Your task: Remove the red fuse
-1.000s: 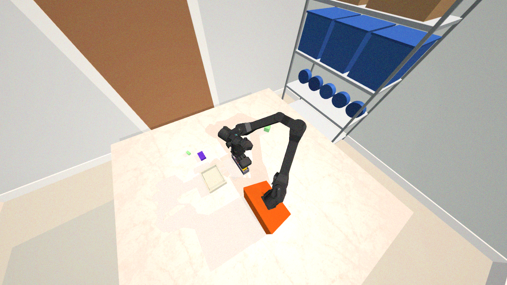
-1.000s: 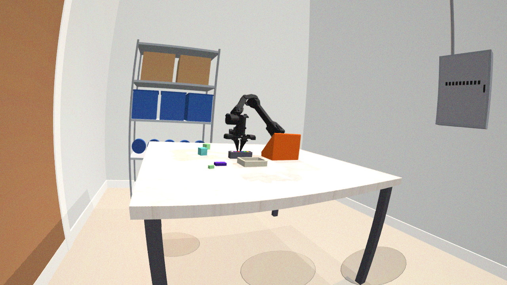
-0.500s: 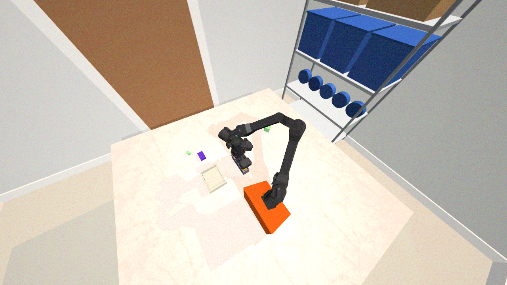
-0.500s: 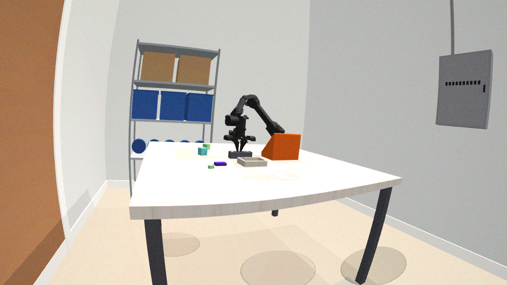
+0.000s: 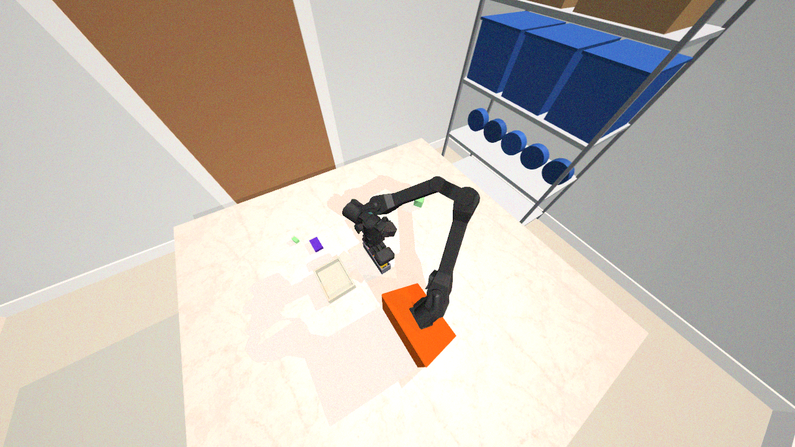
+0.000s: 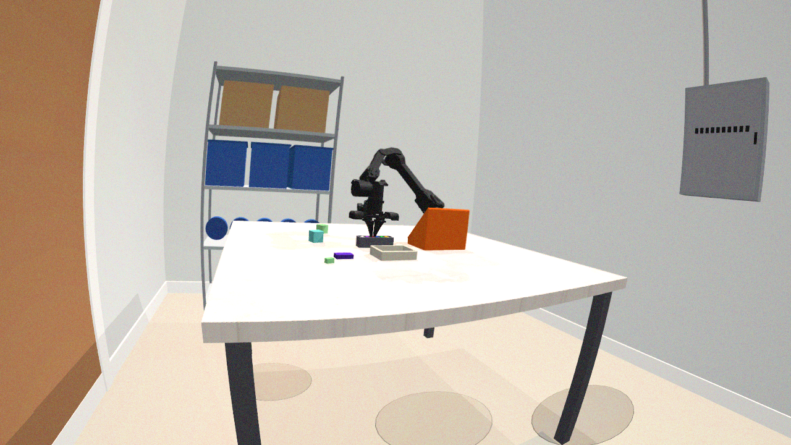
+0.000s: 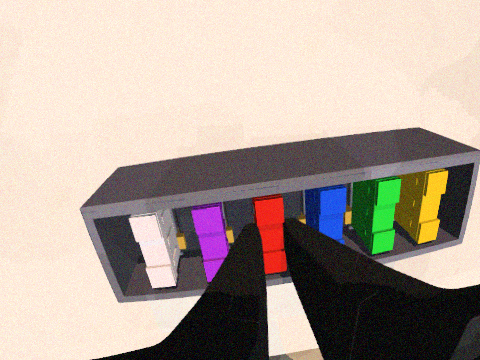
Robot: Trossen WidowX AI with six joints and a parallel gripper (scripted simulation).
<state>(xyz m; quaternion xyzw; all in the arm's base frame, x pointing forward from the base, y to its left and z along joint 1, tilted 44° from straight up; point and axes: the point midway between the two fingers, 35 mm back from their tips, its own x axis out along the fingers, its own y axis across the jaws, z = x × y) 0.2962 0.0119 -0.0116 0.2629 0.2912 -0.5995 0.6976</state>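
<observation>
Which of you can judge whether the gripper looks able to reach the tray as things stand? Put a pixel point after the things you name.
Probably yes: the tray (image 5: 352, 288) (image 6: 393, 256) lies beside the fuse block (image 5: 384, 270) (image 6: 374, 242) (image 7: 260, 162), but the gripper (image 5: 377, 258) (image 6: 373, 236) (image 7: 270, 232) should lift first.
</observation>
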